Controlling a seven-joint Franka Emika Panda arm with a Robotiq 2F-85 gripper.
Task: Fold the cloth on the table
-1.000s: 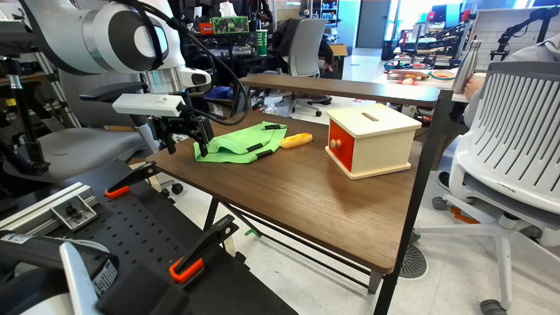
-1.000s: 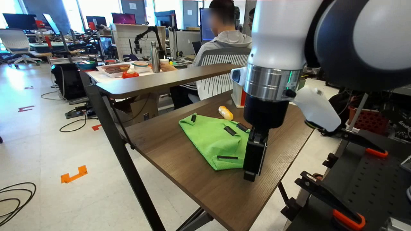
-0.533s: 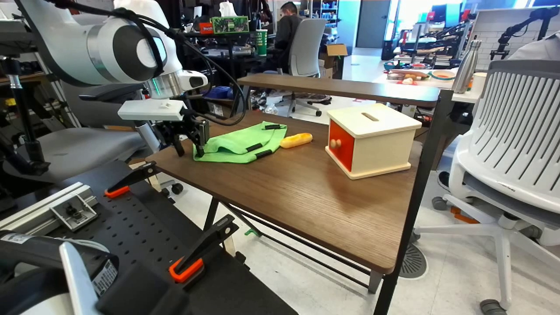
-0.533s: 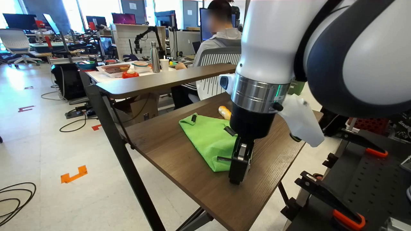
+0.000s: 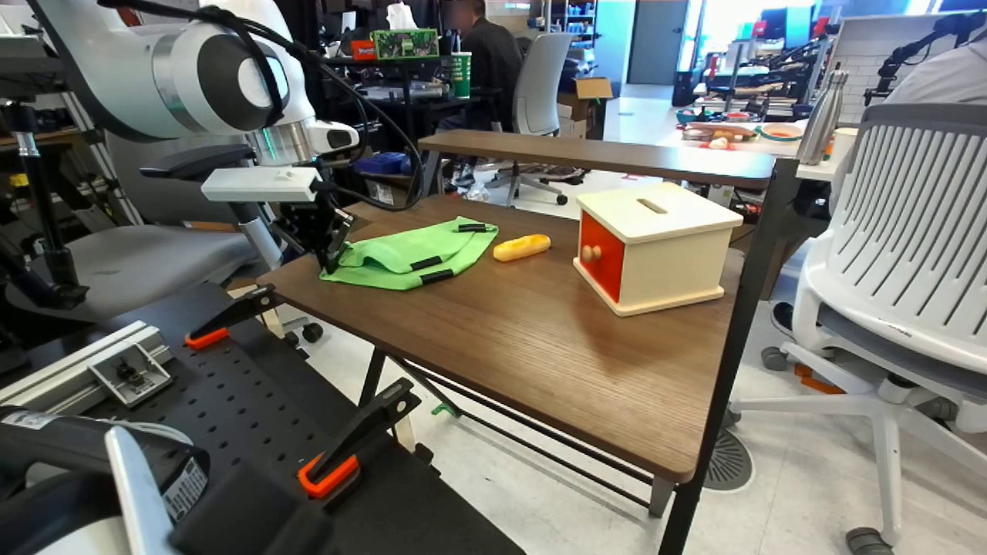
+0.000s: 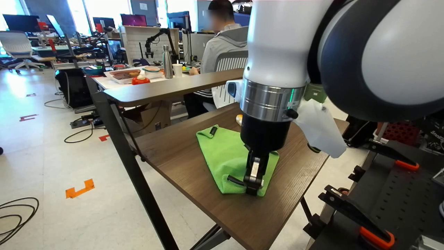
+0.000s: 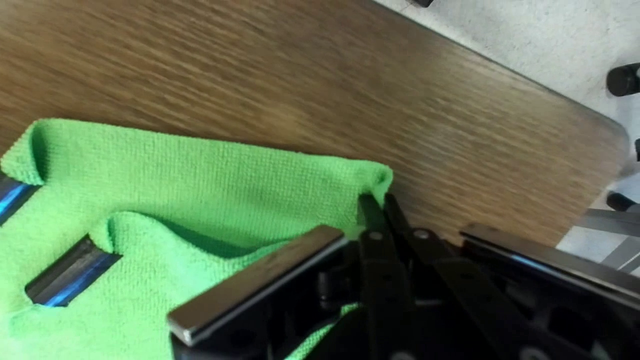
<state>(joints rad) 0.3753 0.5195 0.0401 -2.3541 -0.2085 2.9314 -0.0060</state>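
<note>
The bright green cloth (image 5: 412, 250) lies wrinkled and partly doubled over on the dark brown table (image 5: 555, 331), with black strips (image 7: 73, 272) along it. In the wrist view my gripper (image 7: 378, 199) is shut on a corner of the cloth (image 7: 200, 185), which bunches up between the fingertips. Both exterior views show the gripper (image 5: 330, 268) low at the tabletop, pointing down at the end of the cloth. In an exterior view the arm and gripper (image 6: 253, 191) hide part of the cloth (image 6: 222, 152).
A yellow-orange oblong object (image 5: 522, 247) lies just beyond the cloth. Farther along stands a pale wooden box (image 5: 671, 258) with a red door. A raised shelf (image 5: 601, 154) runs along one long side of the table. Black clamps (image 5: 358, 439) with orange ends sit on the neighbouring black bench.
My gripper went down to the cloth's corner and its fingers closed on it. The cloth has shifted slightly with the gripper, away from the yellow-orange object.
</note>
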